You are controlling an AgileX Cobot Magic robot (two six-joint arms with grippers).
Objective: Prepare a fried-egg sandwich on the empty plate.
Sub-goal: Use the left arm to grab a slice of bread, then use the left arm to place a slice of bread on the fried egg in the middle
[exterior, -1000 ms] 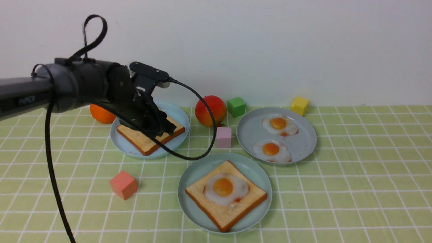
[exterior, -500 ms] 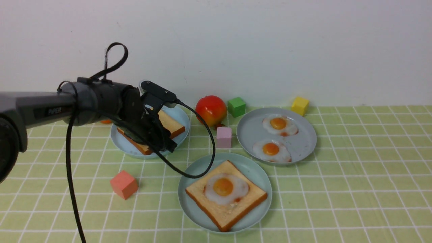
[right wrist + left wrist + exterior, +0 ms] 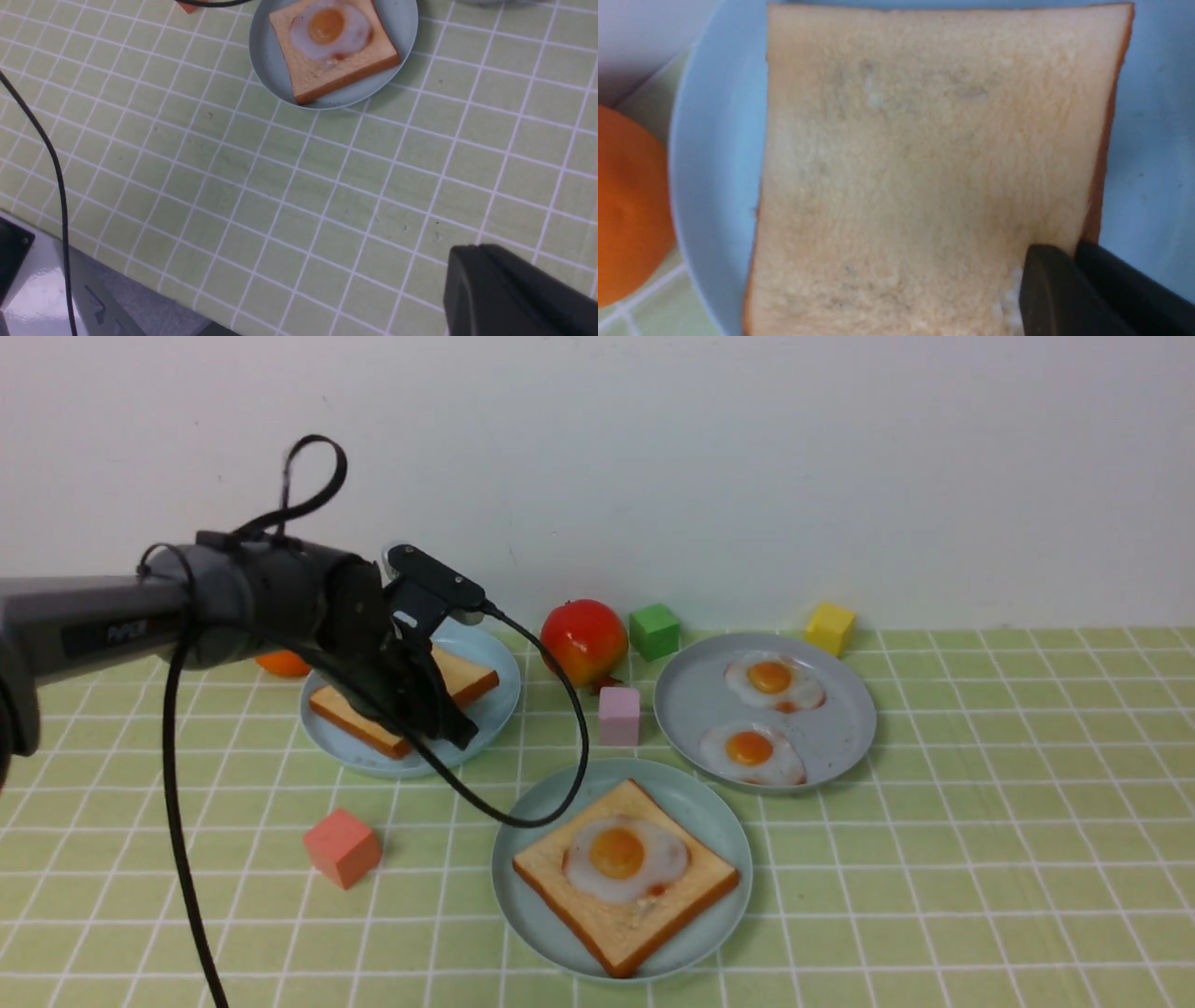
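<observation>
From where I stand, the left arm (image 3: 121,621) reaches in from far left of the grey-teal plate (image 3: 724,821). The left fingers (image 3: 1045,289) are clamped on the crust edge of the second toast slice (image 3: 465,672), with one finger pressed on its pale face. That slice lies over the sky-blue plate (image 3: 485,714), behind and to the left of the grey-teal plate. I cannot tell whether it is lifted clear. An orange (image 3: 280,663) peeks out past the arm, farther left again.

A coral cube (image 3: 342,847) stands on the green checked surface (image 3: 980,849), left of the grey-teal plate and apart from it. On the grey-teal plate itself lies the lower toast slice (image 3: 616,924), and the fried egg (image 3: 624,857) is flat on top of it, yolk up and uncovered.

Just behind that plate is a pink cube (image 3: 618,715). A red fruit (image 3: 583,641) and a green cube (image 3: 653,631) sit farther back. Behind and to the right, the grey-lavender plate (image 3: 840,728) carries two more eggs (image 3: 773,683), with a yellow cube (image 3: 830,628) beyond it.

The right fingers (image 3: 504,289), seen only from the right wrist, are pressed together and hold nothing. They are over bare surface, well apart from the grey-teal plate.
</observation>
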